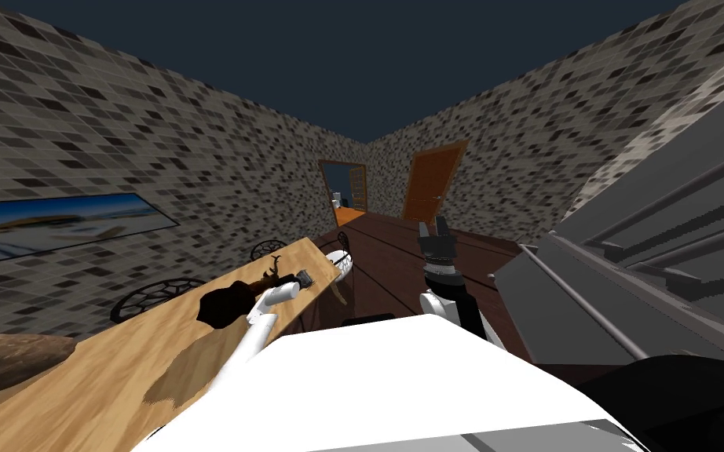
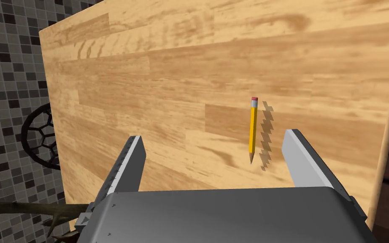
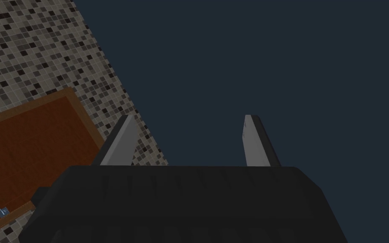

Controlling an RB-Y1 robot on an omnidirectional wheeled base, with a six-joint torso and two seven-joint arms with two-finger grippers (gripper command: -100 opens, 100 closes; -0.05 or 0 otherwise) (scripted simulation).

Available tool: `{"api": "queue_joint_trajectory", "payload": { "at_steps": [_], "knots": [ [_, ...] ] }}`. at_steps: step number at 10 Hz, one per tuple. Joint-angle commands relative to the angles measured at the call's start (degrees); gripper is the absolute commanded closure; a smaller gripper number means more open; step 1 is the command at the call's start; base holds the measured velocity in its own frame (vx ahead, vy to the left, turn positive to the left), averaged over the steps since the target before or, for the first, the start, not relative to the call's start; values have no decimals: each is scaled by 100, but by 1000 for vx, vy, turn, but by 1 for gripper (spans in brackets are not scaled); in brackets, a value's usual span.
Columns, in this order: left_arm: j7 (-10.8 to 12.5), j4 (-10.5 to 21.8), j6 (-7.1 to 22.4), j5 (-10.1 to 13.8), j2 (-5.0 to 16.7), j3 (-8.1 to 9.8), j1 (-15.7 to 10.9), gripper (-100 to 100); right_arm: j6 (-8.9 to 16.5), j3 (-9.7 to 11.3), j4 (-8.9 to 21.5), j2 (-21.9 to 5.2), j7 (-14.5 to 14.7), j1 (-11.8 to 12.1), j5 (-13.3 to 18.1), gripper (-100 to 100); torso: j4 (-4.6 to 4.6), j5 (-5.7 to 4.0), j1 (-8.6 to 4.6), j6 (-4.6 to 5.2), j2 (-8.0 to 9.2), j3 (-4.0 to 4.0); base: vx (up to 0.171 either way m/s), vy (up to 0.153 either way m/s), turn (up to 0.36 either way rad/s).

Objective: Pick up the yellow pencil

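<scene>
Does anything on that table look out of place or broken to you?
Nothing much. The yellow pencil lies whole on the wooden table, off-centre between the open fingers of the left gripper. Only its shadow looks oddly jagged.

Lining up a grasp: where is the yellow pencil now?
In the left wrist view, the yellow pencil lies on the wooden table, between the fingers of the open left claw, nearer one of them.

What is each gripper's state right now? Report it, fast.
Left gripper: open, empty; the yellow pencil lies on the table, seen between its fingers.
Right gripper: open, holding nothing.
</scene>
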Motion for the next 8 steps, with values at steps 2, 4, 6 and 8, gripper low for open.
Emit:
{"api": "queue_joint_trajectory", "payload": {
  "at_steps": [2, 4, 6, 8],
  "knots": [
    [51, 452, 372, 166, 100, 18, -182, -100, 0, 0, 0, 0, 0, 0, 0, 0, 0, 0, 0, -1, 0, 0, 21, 16, -42],
    [80, 691, 637, 275, 169, 33, -281, -100, 0, 0, 0, 0, 0, 0, 0, 0, -1, 1, 6, -1, -6, -3, 39, 29, -57],
    [104, 921, 871, 380, 235, 47, -373, -100, 0, 0, 0, 0, 0, 0, 0, 0, -1, 1, 5, -1, -6, -3, 33, 23, -36],
    [138, 1319, 1256, 582, 356, 72, -540, -100, 0, 0, 0, 0, 0, 0, 0, 0, -1, 1, 4, -1, -6, -3, 39, 31, -53]
  ]
}}
